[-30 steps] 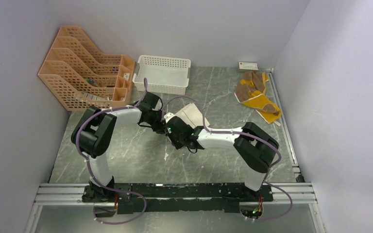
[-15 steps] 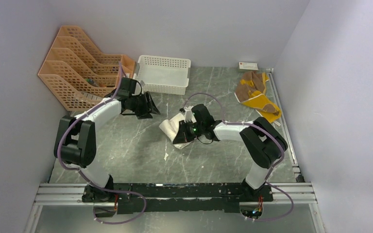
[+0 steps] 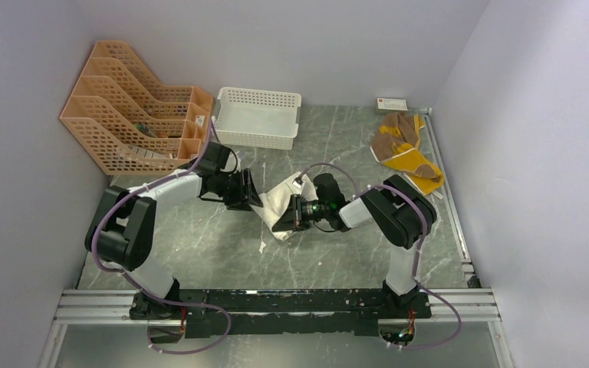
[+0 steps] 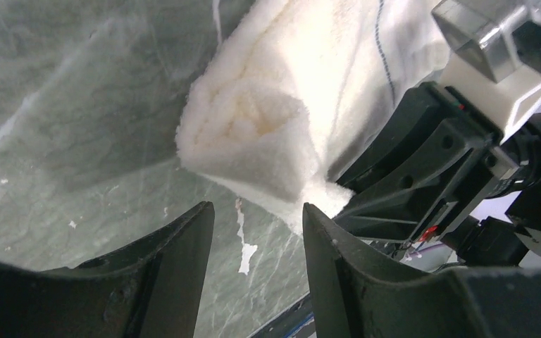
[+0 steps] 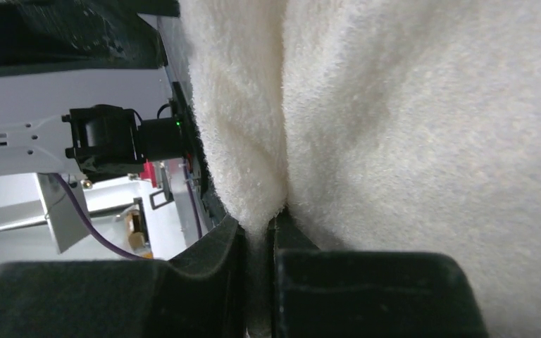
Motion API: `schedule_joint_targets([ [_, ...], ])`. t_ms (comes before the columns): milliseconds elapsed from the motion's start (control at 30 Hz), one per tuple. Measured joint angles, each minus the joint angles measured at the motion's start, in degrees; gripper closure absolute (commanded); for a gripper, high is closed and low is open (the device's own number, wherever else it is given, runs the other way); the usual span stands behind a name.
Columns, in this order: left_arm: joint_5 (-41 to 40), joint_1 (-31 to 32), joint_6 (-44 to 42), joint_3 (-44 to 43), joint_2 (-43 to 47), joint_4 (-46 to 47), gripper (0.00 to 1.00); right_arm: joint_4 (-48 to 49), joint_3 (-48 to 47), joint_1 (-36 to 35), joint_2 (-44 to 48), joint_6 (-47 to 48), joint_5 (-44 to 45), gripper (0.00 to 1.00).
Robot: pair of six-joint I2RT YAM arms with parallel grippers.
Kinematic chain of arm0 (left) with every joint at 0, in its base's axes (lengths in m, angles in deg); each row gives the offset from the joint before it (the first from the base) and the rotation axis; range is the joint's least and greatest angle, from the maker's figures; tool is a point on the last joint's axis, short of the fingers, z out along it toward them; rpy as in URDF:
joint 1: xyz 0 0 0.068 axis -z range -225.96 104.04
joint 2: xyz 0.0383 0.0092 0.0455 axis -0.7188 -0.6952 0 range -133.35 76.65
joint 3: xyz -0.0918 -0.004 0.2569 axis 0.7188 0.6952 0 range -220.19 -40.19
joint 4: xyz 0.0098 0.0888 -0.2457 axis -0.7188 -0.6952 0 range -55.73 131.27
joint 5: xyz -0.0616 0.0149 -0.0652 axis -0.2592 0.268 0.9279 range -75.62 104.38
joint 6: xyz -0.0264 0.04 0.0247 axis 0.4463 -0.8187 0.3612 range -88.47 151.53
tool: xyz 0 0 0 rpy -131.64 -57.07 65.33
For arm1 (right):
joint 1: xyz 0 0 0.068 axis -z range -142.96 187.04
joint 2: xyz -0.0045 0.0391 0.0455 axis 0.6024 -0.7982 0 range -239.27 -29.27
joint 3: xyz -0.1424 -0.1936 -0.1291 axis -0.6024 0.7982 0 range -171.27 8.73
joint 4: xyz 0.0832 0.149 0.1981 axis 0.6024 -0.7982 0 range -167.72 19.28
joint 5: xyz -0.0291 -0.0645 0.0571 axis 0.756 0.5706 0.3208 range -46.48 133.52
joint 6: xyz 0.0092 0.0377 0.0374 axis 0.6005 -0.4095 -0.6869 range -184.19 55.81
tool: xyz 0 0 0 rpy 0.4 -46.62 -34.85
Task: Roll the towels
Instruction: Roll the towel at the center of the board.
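The cream-white towel [image 3: 279, 201] lies partly rolled mid-table, its rolled end [image 4: 250, 130] facing my left gripper. My left gripper [image 3: 251, 199] [image 4: 257, 222] stands open just short of that roll end, with only bare table between its fingers. My right gripper [image 3: 290, 214] [image 5: 257, 225] is shut on a fold of the cream towel [image 5: 408, 105], which fills its view. The brown and mustard-yellow towel [image 3: 403, 148] lies crumpled at the back right, far from both grippers.
A white lattice basket [image 3: 257, 116] stands at the back centre. An orange file rack [image 3: 134, 115] fills the back left. A small white box [image 3: 392, 103] sits by the back wall. The table's raised rail [image 3: 449, 192] runs along the right.
My left gripper let go and opened, swung away to the back left, then came back to the towel's left end. My right gripper kept its grip and turned, shifting the towel slightly.
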Motion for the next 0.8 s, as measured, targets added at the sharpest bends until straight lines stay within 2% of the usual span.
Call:
schedule_joint_targets([
  [267,-0.39,1.31,3.28,3.19,1.33,1.33,0.38,-1.38,-0.7,0.0,-0.55,-1.7,0.92,1.0],
  [600,1.42,4.24,9.9,6.82,-1.29,11.45,0.39,-3.82,-1.46,0.0,-0.55,-1.03,1.7,0.99],
  [700,1.46,4.72,10.82,7.06,-3.32,13.27,0.43,-4.13,-1.46,0.0,-0.55,-0.98,1.73,0.98],
  [800,1.57,4.92,11.72,7.28,-5.14,14.69,0.53,-5.07,-1.79,-0.02,-0.55,-0.55,1.75,0.91],
])
